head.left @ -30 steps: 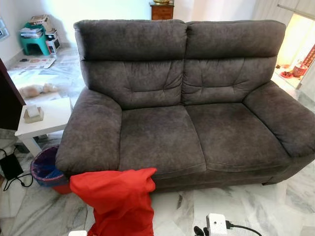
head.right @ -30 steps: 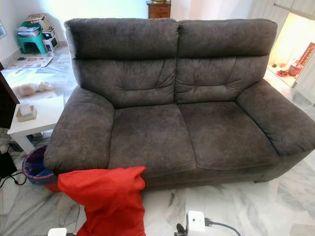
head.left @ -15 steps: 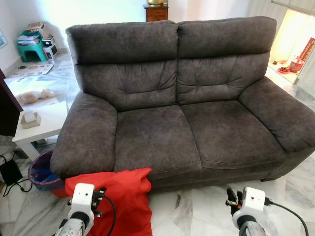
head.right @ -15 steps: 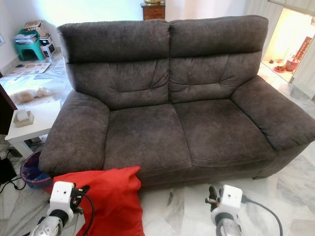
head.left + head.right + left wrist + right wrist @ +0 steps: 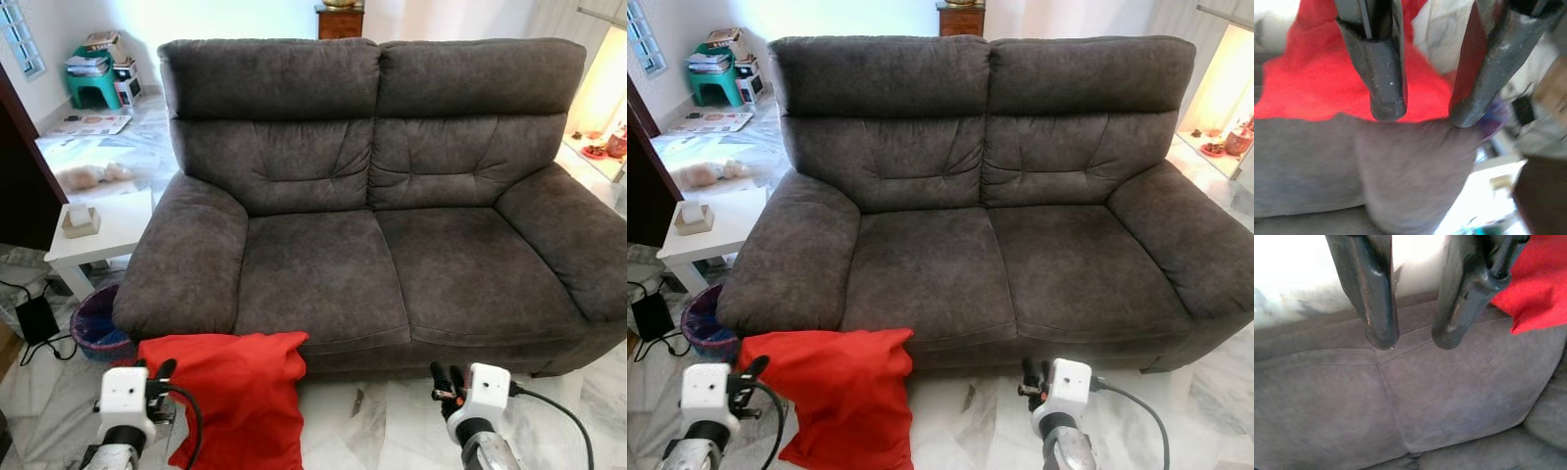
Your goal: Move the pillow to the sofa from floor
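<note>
The red pillow lay on the floor against the sofa front. Both pincers, left and right, hung parted and empty; limp fabric could slip.

The sofa is covered in soft, fuzzy dark grey cloth that looks matt, a bit like suede. The pillow at the sofa's front left corner is bright red cloth, thin and wrinkly. The floor is shiny, smooth white marble with grey veins. The side table is smooth and white, maybe painted wood. The left gripper has black fingers that look like scuffed, slightly shiny plastic.
</note>
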You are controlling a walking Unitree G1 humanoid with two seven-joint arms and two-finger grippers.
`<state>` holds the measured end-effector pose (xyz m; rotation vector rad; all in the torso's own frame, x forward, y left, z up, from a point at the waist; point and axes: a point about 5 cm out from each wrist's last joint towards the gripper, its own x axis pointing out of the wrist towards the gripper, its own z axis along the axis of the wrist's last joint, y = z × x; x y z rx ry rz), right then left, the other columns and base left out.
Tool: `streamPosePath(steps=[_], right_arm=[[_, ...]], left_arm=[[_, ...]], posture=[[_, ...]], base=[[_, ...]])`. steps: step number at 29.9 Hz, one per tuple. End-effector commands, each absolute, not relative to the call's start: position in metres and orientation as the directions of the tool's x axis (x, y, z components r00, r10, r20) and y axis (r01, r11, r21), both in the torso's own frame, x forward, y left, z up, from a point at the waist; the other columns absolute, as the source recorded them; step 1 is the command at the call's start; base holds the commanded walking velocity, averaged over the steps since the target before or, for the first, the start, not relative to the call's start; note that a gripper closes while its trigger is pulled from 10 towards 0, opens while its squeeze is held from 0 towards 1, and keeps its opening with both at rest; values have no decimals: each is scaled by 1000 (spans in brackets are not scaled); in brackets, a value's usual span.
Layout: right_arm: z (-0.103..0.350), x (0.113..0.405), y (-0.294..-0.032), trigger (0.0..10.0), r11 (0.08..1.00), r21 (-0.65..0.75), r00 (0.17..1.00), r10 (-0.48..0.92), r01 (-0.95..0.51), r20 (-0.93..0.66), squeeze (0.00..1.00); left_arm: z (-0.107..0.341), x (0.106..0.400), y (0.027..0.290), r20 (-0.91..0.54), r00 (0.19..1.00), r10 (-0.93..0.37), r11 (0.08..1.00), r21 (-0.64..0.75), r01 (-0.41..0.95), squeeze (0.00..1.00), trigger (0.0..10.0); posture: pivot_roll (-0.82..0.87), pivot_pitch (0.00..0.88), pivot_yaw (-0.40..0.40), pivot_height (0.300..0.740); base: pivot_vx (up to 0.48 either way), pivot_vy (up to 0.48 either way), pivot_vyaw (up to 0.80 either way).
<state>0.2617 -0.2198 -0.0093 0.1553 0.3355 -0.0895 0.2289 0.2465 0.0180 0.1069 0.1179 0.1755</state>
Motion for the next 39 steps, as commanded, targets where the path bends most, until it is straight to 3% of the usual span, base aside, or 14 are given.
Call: streamPosePath(steps=[1, 10, 27, 39], right_arm=[[-11, 260, -215, 10000, 984, 143, 942, -50, 103, -333, 0], [-2, 270, -207, 10000, 987, 158, 960, 12, 33, -279, 0], [-6, 265, -201, 10000, 986, 166, 956, 55, -7, -287, 0], [-4, 266, -203, 10000, 980, 197, 957, 71, -15, -280, 0]], left_arm=[[16, 226, 248, -132, 971, 198, 977, 105, -185, 0, 10000], [21, 239, 244, -135, 976, 169, 982, 112, -155, 0, 10000], [19, 229, 237, -158, 977, 140, 986, 114, -123, 0, 10000], [21, 227, 235, -148, 979, 142, 986, 112, -126, 0, 10000]], posture=[[128, 0, -1, 740], [98, 0, 3, 740], [106, 0, 13, 740], [110, 0, -2, 740]], base=[[0, 0, 800], [0, 0, 800], [0, 0, 800], [0, -101, 0]])
